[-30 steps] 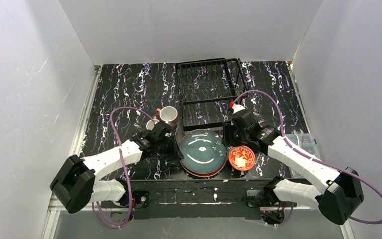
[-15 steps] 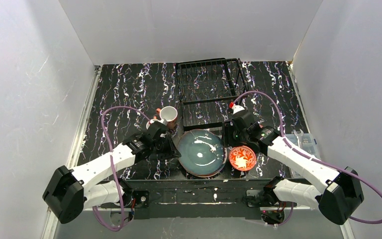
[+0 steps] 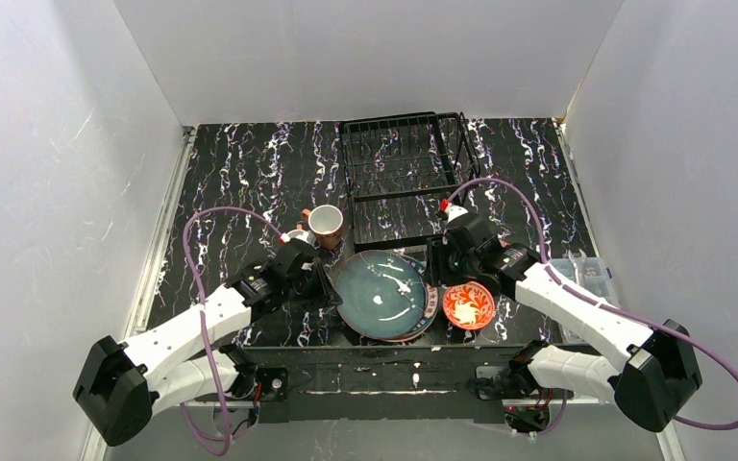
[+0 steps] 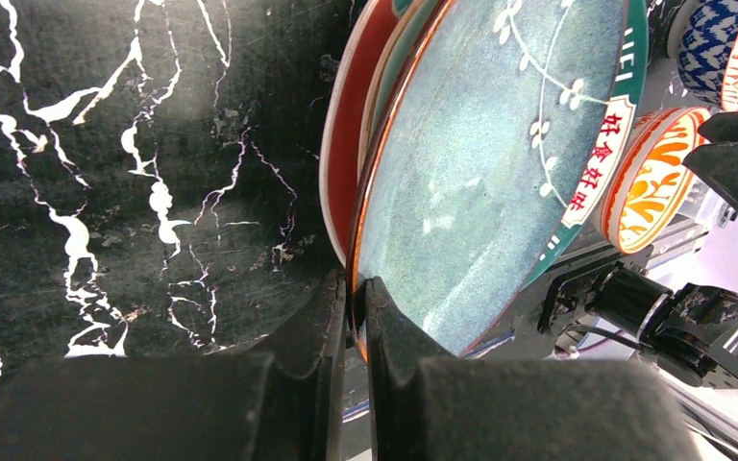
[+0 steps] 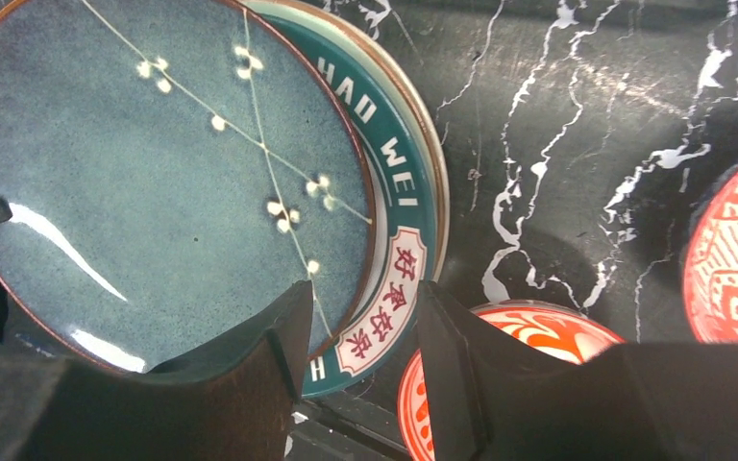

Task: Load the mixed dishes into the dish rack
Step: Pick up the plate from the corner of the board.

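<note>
At the near edge of the black marbled table (image 3: 250, 173), between the two arms, a stack of plates is seen, with the dark teal plate (image 3: 381, 293) on top and set off to the left of those below it. Its left rim is pinched by the left gripper (image 3: 331, 288), whose fingers (image 4: 298, 355) are closed tight on the edge with only the rim's thickness between them. In the left wrist view a gap is seen at that side between the teal plate and the red plate (image 4: 339, 163) underneath, so the gripped edge is raised. A plate with a green lettered band (image 5: 399, 216) is uncovered along the right side of the stack.

The right gripper (image 3: 439, 273) is held over the stack's right edge. Its fingers (image 5: 274, 360) are parted about halfway, and the rims of the teal and banded plates are seen between them. Nothing is gripped, and whether any plate is touched cannot be told.

Just right of the stack a red-patterned bowl (image 3: 468, 304) is set on the table, and a second bowl (image 5: 735, 259) of a different red pattern is seen beside it in the right wrist view. One terracotta mug (image 3: 325, 221) is placed just beyond the stack's left side, and another mug (image 3: 295, 234) is mostly hidden behind the left arm. The dish rack (image 3: 404, 173) is found beyond the stack, at the far middle of the table
</note>
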### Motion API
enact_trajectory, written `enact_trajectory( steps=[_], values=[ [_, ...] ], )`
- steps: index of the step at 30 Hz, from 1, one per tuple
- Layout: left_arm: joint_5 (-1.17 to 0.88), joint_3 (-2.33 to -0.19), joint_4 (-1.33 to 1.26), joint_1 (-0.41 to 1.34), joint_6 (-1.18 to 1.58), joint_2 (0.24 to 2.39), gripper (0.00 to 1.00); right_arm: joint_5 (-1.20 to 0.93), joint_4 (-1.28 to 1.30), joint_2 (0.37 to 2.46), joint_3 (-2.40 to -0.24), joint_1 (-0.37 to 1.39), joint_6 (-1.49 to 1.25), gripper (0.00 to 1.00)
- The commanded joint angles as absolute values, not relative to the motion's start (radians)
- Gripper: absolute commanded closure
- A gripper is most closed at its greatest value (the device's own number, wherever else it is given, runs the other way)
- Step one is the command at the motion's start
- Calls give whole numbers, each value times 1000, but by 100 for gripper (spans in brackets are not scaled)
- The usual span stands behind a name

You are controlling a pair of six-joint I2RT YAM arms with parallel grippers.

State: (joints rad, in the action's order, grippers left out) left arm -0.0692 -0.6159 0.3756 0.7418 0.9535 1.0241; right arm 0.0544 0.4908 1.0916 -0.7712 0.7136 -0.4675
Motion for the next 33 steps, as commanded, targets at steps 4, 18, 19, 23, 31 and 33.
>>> enact_trajectory(
  steps=[4,18,19,23,31,33],
  values=[
    [-19,-547,456,750,936,974,100,-84,432,1134,-766,711,-444,48],
    [-20,-457,407,749,962,975,100,-132,388,1197,-740,710,-445,45],
    [-20,-453,403,750,962,976,100,-131,387,1201,-738,711,-447,45],
    [-24,-438,389,749,962,983,100,-111,378,1209,-728,711,-453,44],
    [-18,-407,371,750,968,982,100,-97,358,1219,-708,710,-467,42],
    [-19,-397,365,750,971,982,100,-98,348,1221,-702,710,-474,41]
  ],
)
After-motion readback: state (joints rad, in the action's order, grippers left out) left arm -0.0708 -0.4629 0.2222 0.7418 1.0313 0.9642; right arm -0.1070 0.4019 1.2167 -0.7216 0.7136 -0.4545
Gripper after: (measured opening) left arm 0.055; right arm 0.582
